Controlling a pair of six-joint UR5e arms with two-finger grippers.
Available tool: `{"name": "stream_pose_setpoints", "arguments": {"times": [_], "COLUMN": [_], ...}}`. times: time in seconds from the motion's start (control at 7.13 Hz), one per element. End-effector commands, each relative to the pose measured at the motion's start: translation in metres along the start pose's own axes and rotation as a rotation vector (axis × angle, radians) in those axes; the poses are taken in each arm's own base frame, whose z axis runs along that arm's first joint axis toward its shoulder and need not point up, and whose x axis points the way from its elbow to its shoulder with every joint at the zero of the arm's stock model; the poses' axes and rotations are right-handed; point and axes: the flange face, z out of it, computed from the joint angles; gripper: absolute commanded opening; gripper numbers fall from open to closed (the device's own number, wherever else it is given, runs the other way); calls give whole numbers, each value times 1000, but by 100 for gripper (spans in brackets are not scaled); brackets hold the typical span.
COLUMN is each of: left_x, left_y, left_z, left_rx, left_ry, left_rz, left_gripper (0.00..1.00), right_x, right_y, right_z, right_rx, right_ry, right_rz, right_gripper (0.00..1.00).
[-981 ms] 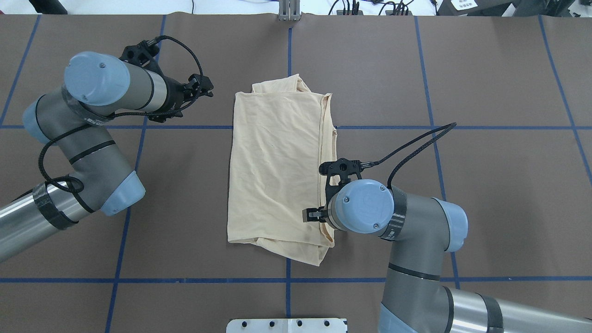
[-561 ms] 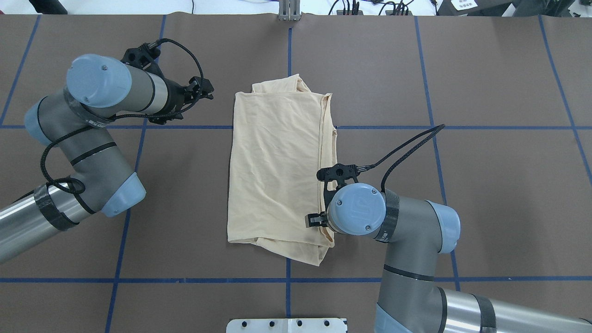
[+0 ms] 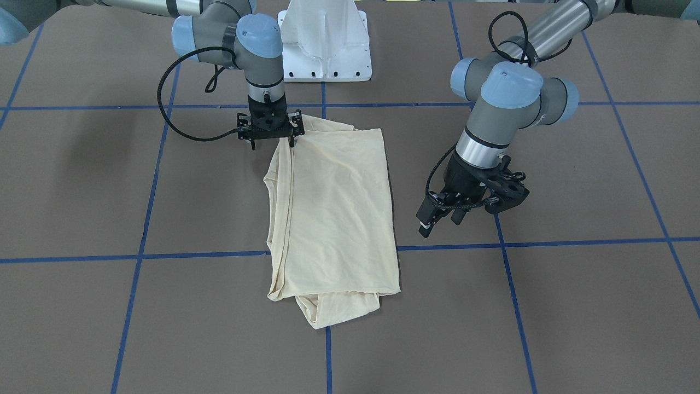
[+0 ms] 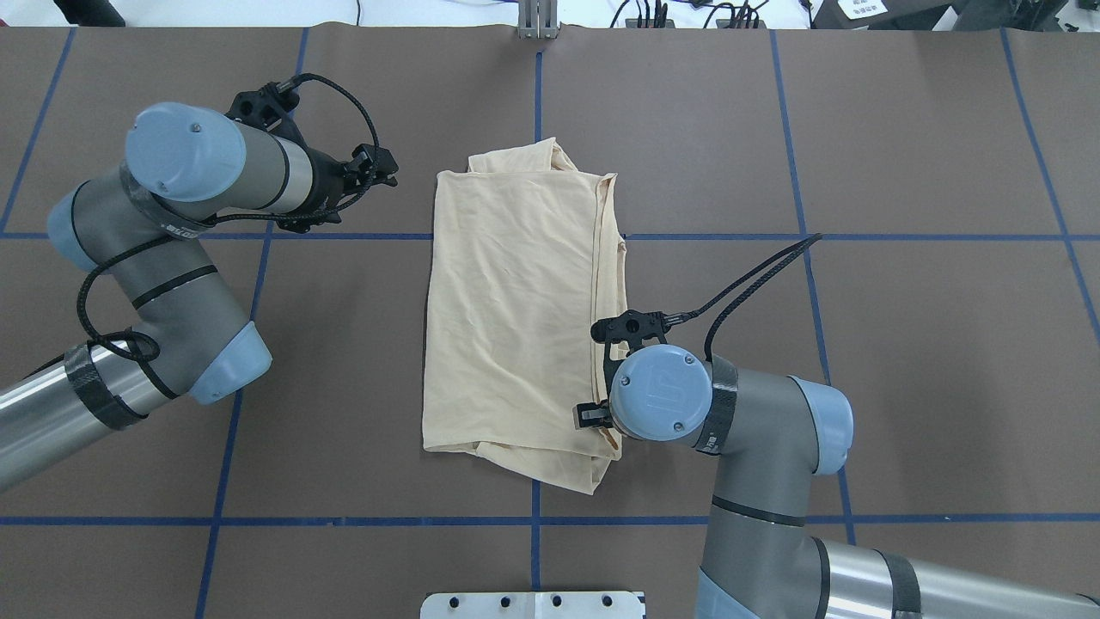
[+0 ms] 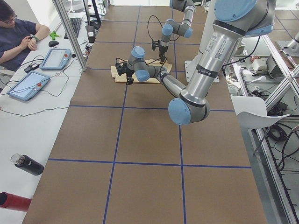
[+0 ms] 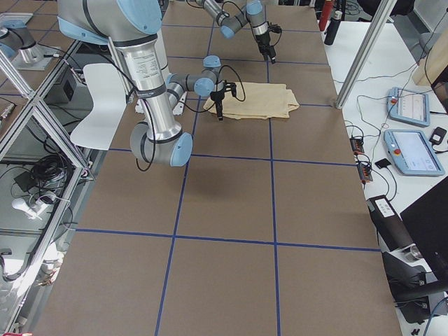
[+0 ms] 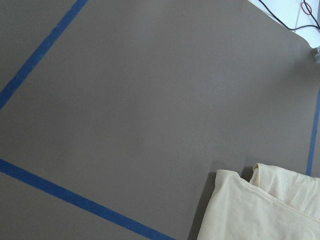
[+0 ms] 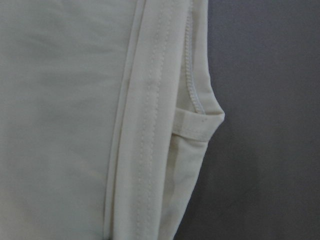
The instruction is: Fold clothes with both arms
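Observation:
The clothes are one cream-yellow shirt folded into a long rectangle at mid-table, also seen in the front view; its print does not show. My right gripper points straight down onto the shirt's edge near the corner closest to the robot, fingers apart and open. From overhead my wrist mostly hides it. The right wrist view is filled with the shirt's stitched hem over brown table. My left gripper hangs open above bare table, off the shirt's far-side corner, and holds nothing.
The brown table cover is crossed by blue tape lines. The white pedestal base stands at the robot's edge. A person sits at a side desk with tablets. A dark bottle lies there.
The right arm has slid along the shirt's right edge toward the robot and settled lower over the near corner. The left arm has barely shifted.

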Motion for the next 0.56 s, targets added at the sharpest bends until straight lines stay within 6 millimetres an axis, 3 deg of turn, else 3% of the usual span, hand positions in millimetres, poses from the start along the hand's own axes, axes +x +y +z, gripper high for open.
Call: {"name": "stream_pose_setpoints", "arguments": {"times": [0.0,0.42], "left_x": [2,6], "left_y": [1,2], "left_z": [-1,-2], "left_rx": [-1,-2], "left_ry": [3,6], "left_rz": [1,1], "left_gripper": [100,100], "right_x": [13,53], "right_y": [-4,-4], "right_z": [2,-7], "right_rx": [4,-10], "right_ry": [14,50], "right_rz": [1,-25], "right_gripper": [100,100]}}
